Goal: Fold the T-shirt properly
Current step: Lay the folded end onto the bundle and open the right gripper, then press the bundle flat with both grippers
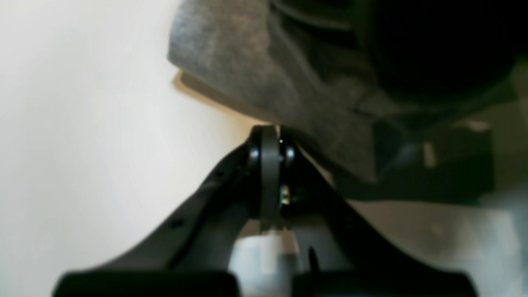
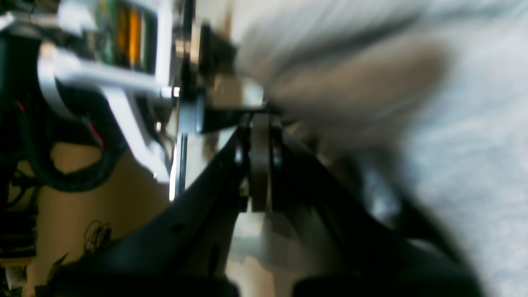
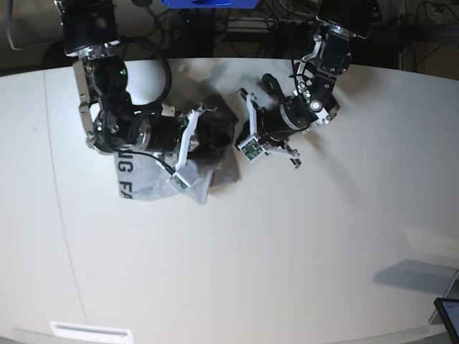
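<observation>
The heather-grey T-shirt [image 3: 147,185] lies bunched up on the white table [image 3: 287,251] between my two arms, with black letters showing at its left edge. My left gripper [image 3: 241,137] reaches in from the right of the base view. In the left wrist view the left gripper [image 1: 270,130] is shut, holding nothing, with the edge of the T-shirt [image 1: 255,74] just beyond its tips. My right gripper [image 3: 210,133] comes in from the left. In the blurred right wrist view the right gripper [image 2: 260,115] is shut, and folds of the T-shirt [image 2: 453,144] fan out from its tips.
Cables and a blue object [image 3: 208,3] sit behind the table's far edge. A dark screen [image 3: 448,312] shows at the bottom right corner. A white label [image 3: 90,332] lies at the near edge.
</observation>
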